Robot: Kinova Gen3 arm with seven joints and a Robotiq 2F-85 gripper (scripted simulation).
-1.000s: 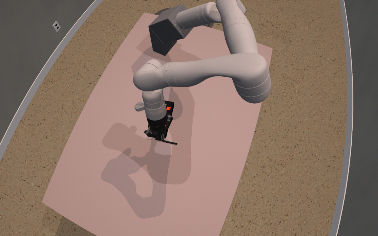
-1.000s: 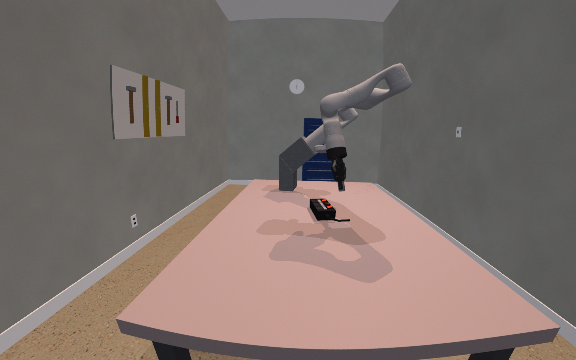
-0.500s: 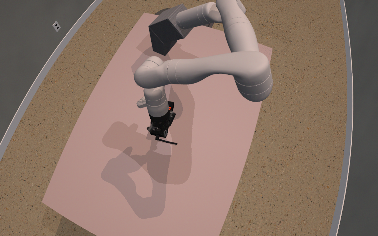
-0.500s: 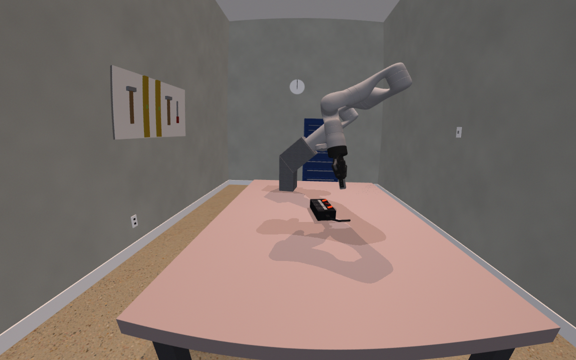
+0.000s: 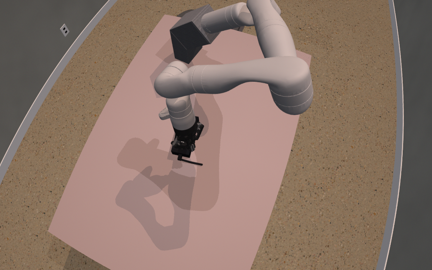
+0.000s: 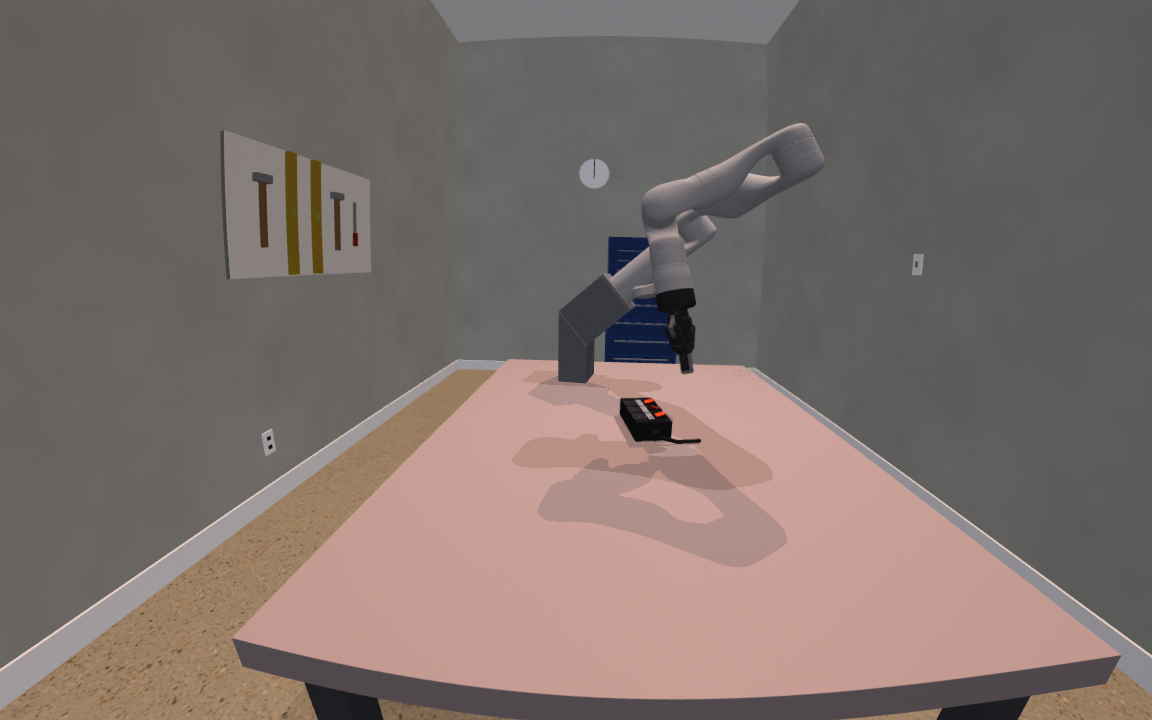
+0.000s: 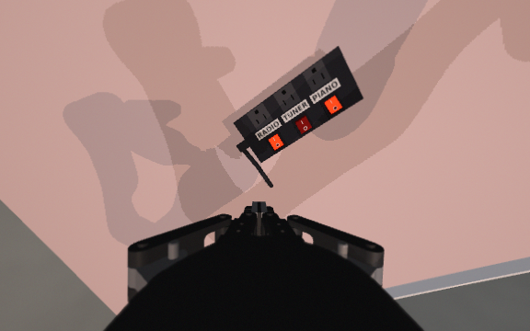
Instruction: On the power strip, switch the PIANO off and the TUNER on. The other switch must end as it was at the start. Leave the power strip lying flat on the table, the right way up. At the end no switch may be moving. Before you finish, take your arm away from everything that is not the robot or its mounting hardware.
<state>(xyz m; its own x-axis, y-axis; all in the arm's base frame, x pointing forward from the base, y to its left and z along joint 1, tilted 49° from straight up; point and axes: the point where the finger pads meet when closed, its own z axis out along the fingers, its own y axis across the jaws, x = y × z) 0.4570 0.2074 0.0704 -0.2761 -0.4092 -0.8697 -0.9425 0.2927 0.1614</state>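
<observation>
Open air separates the closed, empty claw [image 6: 685,365] from the power strip [image 6: 644,418] below. Only its cord stub [image 6: 684,440] juts across the counter [image 6: 652,573]; the arm's grey pedestal [image 6: 582,333] stands well behind.

Workshop-type room, bare grey walls.
Tool board [image 6: 296,205] on left wall with hammers and a screwdriver, blue drawer cabinet [image 6: 636,308] at far wall, wall clock [image 6: 593,172], long pink tabletop [image 6: 652,573], speckled brown floor [image 6: 204,573], wall outlets [image 6: 268,441].

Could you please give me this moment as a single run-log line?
gripper: jaws shut, empty, above power strip | PIANO switch: lit | TUNER switch: dark | RADIO switch: lit | strip flat on table
</observation>
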